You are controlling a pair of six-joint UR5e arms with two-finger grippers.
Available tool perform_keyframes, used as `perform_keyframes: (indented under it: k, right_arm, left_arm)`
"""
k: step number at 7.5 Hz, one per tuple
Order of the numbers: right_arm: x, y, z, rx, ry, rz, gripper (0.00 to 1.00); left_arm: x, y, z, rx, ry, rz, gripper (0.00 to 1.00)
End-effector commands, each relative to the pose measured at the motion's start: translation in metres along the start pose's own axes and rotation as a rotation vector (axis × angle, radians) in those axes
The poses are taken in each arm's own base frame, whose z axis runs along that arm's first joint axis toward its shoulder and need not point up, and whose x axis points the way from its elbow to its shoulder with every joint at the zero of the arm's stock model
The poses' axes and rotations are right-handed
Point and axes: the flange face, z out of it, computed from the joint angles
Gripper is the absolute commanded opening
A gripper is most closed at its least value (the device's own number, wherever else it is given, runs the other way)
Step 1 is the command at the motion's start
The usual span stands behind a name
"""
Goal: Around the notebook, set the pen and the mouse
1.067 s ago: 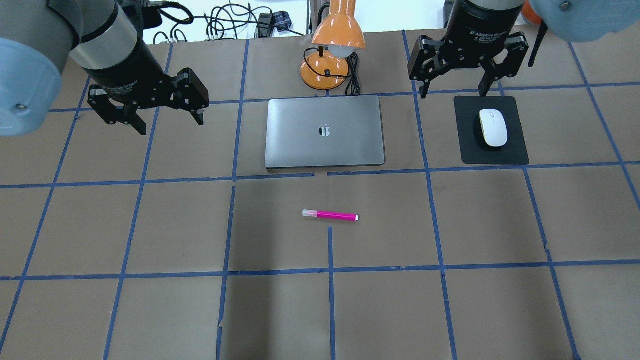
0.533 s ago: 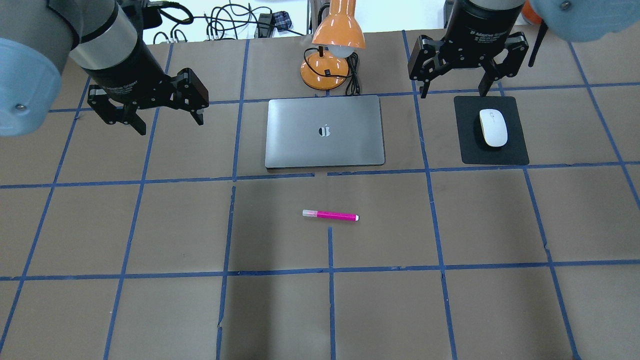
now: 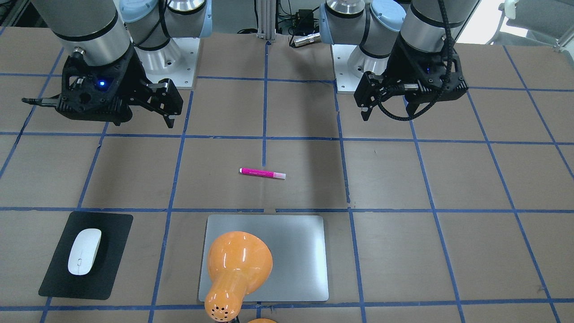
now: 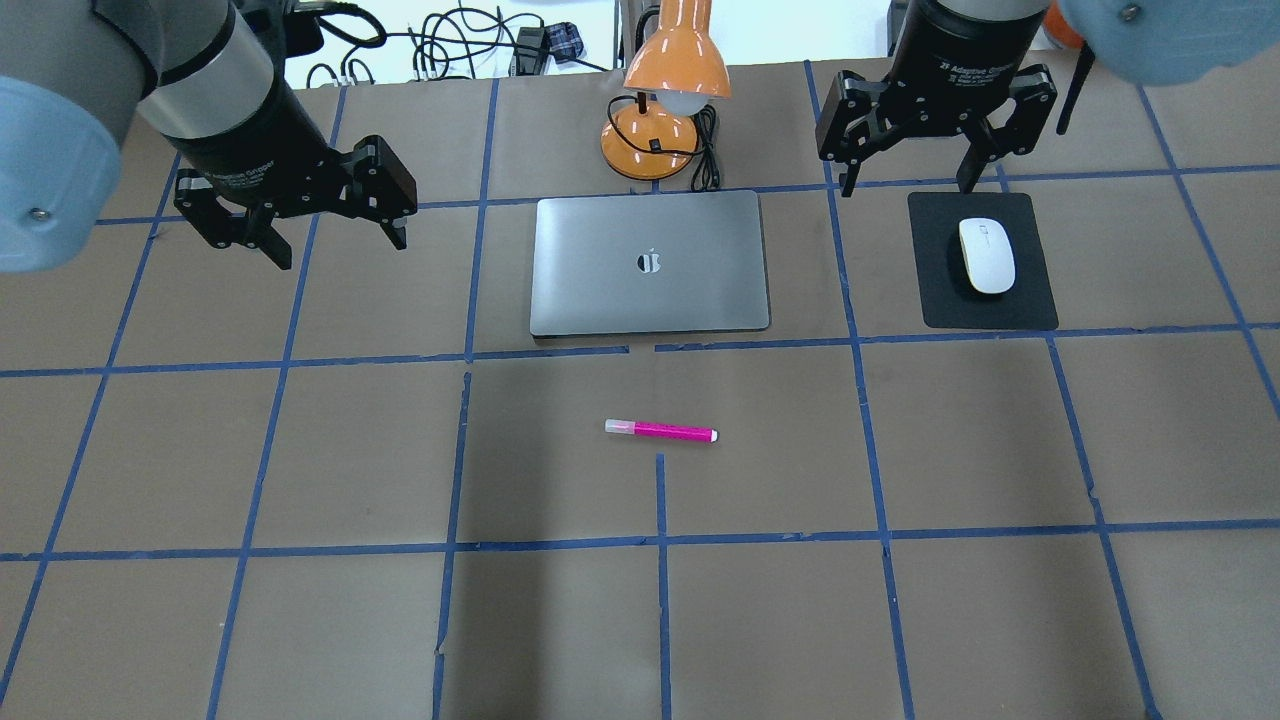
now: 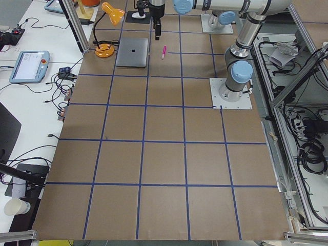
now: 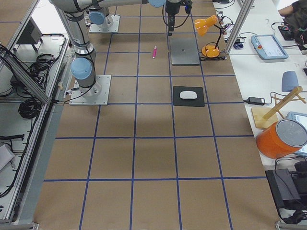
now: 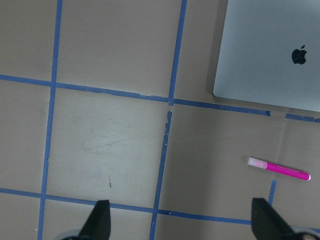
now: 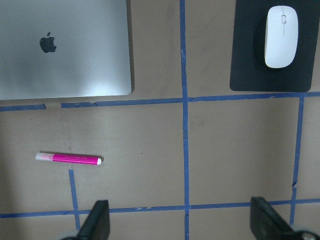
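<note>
The magenta pen (image 4: pixel 660 431) lies flat on the brown table, in front of the notebook and apart from it. The silver-grey notebook (image 4: pixel 650 262) lies closed at the table's middle back. The white mouse (image 4: pixel 986 255) rests on a black mat (image 4: pixel 940 300) to the notebook's right. My left gripper (image 4: pixel 340 250) hovers open to the left of the notebook, holding nothing. My right gripper (image 4: pixel 908 187) hangs open just behind the mat, also holding nothing. The left wrist view shows the pen (image 7: pixel 278 169) and a notebook corner (image 7: pixel 270 50). In the right wrist view I see the pen (image 8: pixel 68 158) and the mouse (image 8: pixel 281 36).
An orange desk lamp (image 4: pixel 665 90) stands right behind the notebook, its head leaning over the notebook's back edge. Cables (image 4: pixel 450 45) lie beyond the table's far edge. Blue tape lines grid the brown table surface (image 4: pixel 300 450).
</note>
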Motion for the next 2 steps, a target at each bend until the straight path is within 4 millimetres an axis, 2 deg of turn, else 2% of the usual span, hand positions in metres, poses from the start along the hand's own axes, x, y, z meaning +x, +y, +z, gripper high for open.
perform_keyframes:
  k: [1,2]
  right_arm:
    - [0.0033,-0.0006,0.0085,-0.017,-0.005,0.007,1.0]
    - [0.0041,-0.0012,0.0088,-0.014,-0.006,0.012,1.0]
  left_arm:
    - [0.0,0.0001,0.0004,-0.001,0.0,0.002,1.0]
    - [0.0,0.0001,0.0004,-0.001,0.0,0.003,1.0]
